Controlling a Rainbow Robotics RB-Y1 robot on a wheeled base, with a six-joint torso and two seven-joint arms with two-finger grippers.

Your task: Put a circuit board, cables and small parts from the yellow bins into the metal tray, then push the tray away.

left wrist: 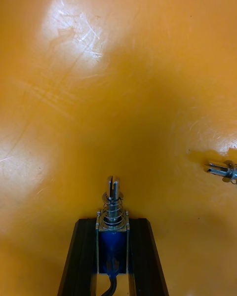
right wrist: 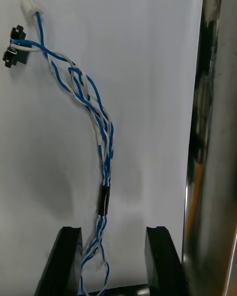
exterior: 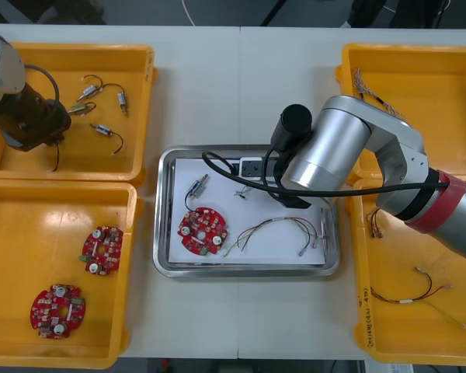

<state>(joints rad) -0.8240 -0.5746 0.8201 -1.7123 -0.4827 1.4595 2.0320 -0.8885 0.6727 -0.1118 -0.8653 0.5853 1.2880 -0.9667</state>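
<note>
Presently, entry one: right gripper point(right wrist: 113, 232), jaws spread wide, pinching nothing. Blue and white cable point(right wrist: 103, 197) lying loose between the fingers on the white floor of the metal tray point(right wrist: 212, 128), near its shiny wall. Likely step: leaving the cable there. Advice: rise straight up, fingers kept apart, so as not to snag the twisted strands.

Entry two: left gripper point(left wrist: 112, 222), jaws clenched on a small metal part point(left wrist: 112, 212), spring end poking out ahead, low over the floor of a yellow bin point(left wrist: 118, 79). Advice: lift vertically, minding the dark lead trailing behind.

Pose: right arm point(exterior: 334, 148) reaching in from the right, bent over the tray's far right corner, wrist turned downward; circuit board point(exterior: 203, 231) lying in the tray nearby. Left arm point(exterior: 19, 116) dipping into the far left bin.
</note>
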